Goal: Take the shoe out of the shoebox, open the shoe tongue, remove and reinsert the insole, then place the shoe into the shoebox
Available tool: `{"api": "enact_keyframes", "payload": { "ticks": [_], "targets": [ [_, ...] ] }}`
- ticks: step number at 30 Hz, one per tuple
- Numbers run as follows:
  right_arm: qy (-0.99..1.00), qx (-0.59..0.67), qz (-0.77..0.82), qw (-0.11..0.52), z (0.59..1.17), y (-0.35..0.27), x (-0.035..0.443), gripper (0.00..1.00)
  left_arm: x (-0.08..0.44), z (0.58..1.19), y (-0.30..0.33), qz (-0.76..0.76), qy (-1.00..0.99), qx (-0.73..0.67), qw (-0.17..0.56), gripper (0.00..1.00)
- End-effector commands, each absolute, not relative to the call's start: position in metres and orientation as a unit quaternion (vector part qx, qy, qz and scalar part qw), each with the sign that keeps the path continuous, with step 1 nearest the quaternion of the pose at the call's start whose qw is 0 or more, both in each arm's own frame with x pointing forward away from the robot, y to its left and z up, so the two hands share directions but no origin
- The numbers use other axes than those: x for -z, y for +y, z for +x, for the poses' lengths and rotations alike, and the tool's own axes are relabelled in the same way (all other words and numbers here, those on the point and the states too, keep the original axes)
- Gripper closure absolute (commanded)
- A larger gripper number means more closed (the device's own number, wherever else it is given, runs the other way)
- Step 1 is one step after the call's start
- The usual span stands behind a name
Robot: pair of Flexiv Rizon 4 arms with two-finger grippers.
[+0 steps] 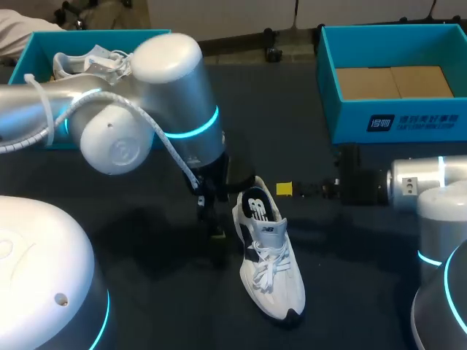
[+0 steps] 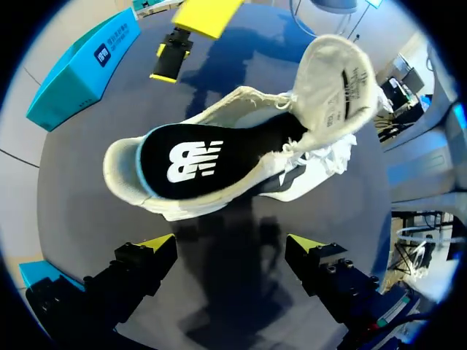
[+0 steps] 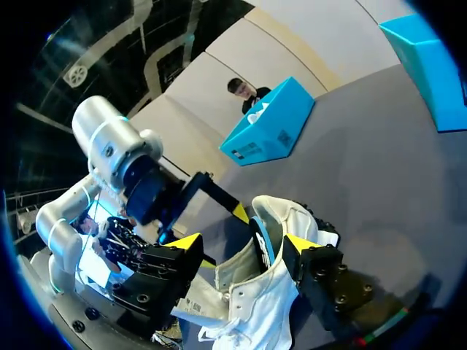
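White shoe (image 1: 271, 270) lies on the dark bench (image 1: 160, 299) between my arms, tongue folded back, black insole (image 2: 190, 160) showing in its opening | left fingers (image 2: 233, 251) released beside the heel, right fingers (image 1: 286, 190) released just off it, neither grasping | risk, I reckon: a one-sided pinch skids the loose shoe or buckles the insole.

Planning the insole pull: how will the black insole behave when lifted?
Probably floppy: the insole looks thin and follows the curved footbed of the shoe. Likely light; the shoe, lying unheld on the table, may drag along.
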State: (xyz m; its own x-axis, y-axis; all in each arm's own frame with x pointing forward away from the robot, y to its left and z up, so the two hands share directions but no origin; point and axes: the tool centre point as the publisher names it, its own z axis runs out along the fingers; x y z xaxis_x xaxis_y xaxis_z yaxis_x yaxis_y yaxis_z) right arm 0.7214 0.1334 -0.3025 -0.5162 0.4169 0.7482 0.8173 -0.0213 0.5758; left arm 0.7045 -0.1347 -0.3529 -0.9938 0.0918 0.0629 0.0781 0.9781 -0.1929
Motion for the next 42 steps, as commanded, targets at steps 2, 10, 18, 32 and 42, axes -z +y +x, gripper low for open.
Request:
{"api": "enact_keyframes", "payload": {
  "ticks": [2, 10, 18, 32, 42],
  "targets": [
    [-0.692, 0.529, -0.46, 0.173, 0.72, 0.125, 0.295, 0.29, 0.332, 0.712, -0.112, -0.059, -0.991, -0.108, 0.056, 0.0],
    [-0.712, 0.495, -0.476, 0.146, 0.721, 0.117, 0.287, 0.33, 0.307, 0.73, -0.083, -0.097, -0.985, -0.117, 0.078, 0.0],
    [-0.73, 0.435, -0.514, 0.114, 0.725, 0.112, 0.279, 0.43, 0.285, 0.761, -0.049, -0.123, -0.98, -0.122, 0.101, 0.0],
    [-0.758, 0.335, -0.534, 0.166, 0.748, 0.102, 0.266, 0.13, 0.26, 0.789, -0.014, -0.111, -0.987, -0.097, 0.069, 0.0],
    [-0.766, 0.227, -0.562, 0.215, 0.766, 0.101, 0.265, 0.0, 0.25, 0.797, 0.003, -0.134, -0.986, -0.082, 0.061, 0.0]
  ]
}}
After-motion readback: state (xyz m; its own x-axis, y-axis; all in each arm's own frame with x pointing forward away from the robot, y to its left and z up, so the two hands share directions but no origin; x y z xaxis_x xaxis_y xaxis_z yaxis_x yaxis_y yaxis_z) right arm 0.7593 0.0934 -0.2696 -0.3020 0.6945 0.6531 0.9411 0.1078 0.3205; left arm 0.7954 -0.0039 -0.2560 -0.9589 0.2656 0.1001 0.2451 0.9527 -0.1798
